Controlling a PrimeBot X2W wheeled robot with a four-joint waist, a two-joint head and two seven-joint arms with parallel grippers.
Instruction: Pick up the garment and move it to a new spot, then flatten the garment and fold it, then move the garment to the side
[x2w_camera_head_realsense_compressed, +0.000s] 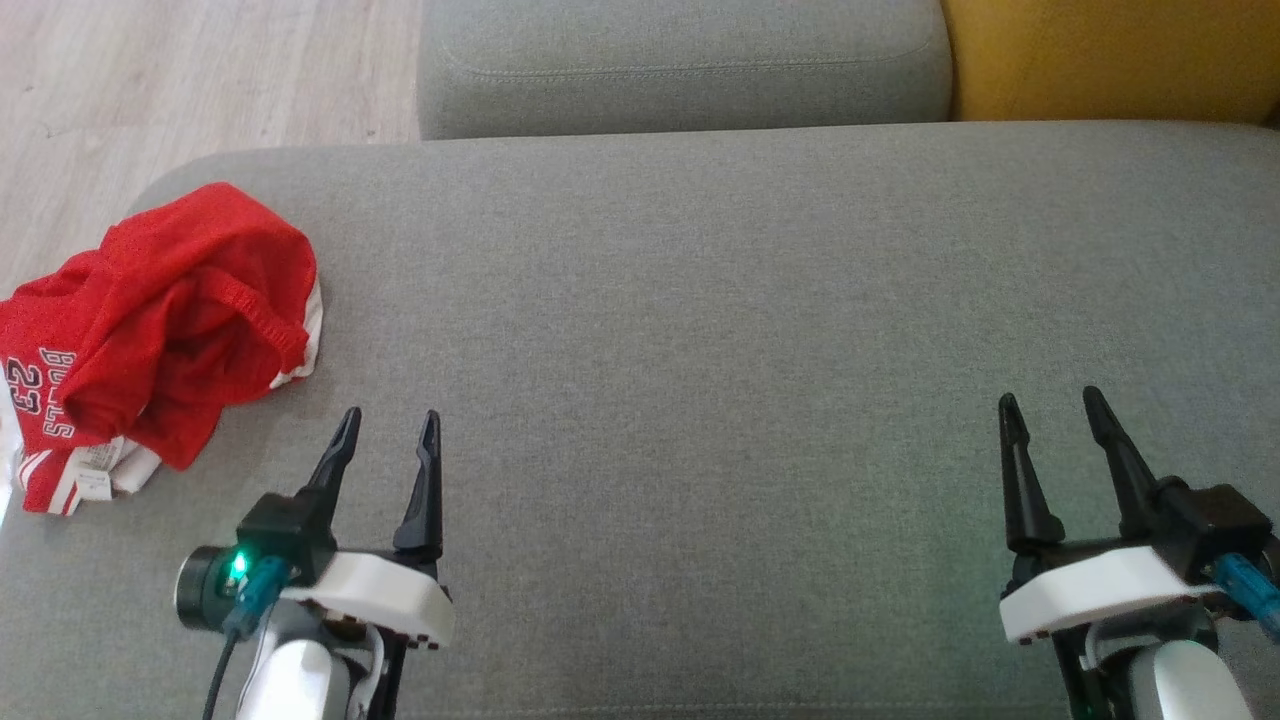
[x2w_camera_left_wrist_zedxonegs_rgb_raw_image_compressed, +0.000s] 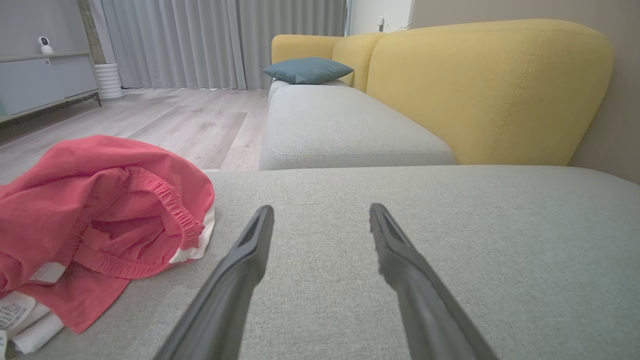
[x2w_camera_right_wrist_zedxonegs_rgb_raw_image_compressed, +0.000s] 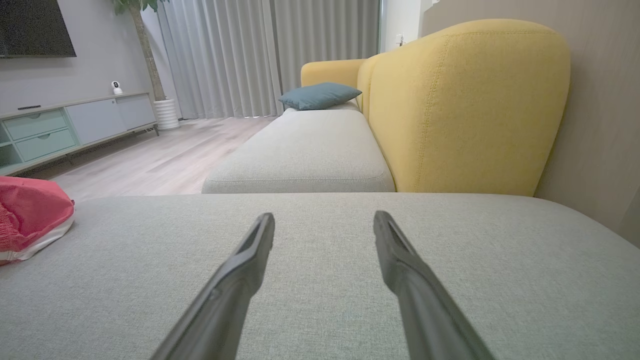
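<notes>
Garment (x2w_camera_head_realsense_compressed: 160, 330) crumpled at left of frame on grey cushion (x2w_camera_head_realsense_compressed: 700, 350); long axis upper right to lower left, waistband opening facing lower right. Left gripper (x2w_camera_head_realsense_compressed: 392, 412), right gripper (x2w_camera_head_realsense_compressed: 1048, 394): fingers apart, empty.

Printed in white on the red garment (x2w_camera_head_realsense_compressed: 170, 320), near its left edge, turned sideways: "BULLS" and "23". On the white label (x2w_camera_head_realsense_compressed: 95, 483) just below, fine print, too small to read.

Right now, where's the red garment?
Head view: the red garment lies crumpled at the left edge of the grey cushion, ahead and left of the open left hand, untouched.
</notes>
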